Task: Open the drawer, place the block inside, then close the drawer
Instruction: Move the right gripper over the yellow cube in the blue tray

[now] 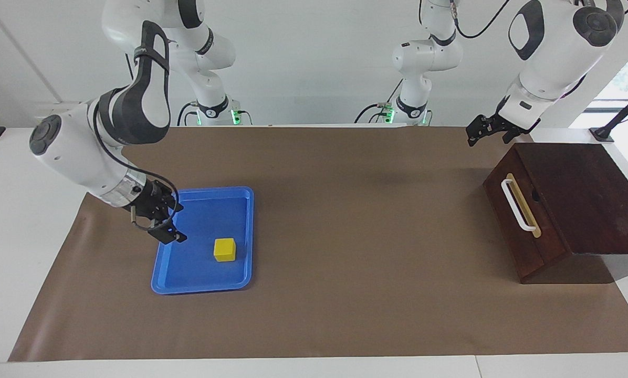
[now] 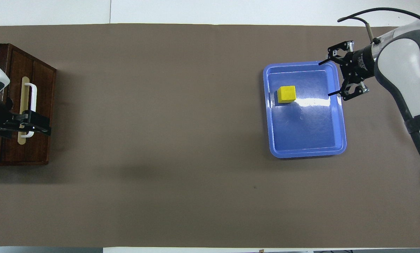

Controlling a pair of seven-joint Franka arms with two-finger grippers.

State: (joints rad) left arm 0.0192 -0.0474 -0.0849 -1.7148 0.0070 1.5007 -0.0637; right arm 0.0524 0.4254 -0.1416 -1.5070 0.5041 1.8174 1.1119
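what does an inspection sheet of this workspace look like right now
surface: brown mat over a white table, flat.
drawer: shut in the dark wooden box, white handle untouched.
block: yellow cube lying in the blue tray, not gripped.
clutter: nothing seen besides the tray.
right gripper: open, over the tray's edge toward the right arm's end, apart from the block.
left gripper: open, waiting in the air near the box.
cables: black cable looped along the right arm's wrist, off the mat.
surroundings: white wall, the two arms' own bases at the table's robot end.
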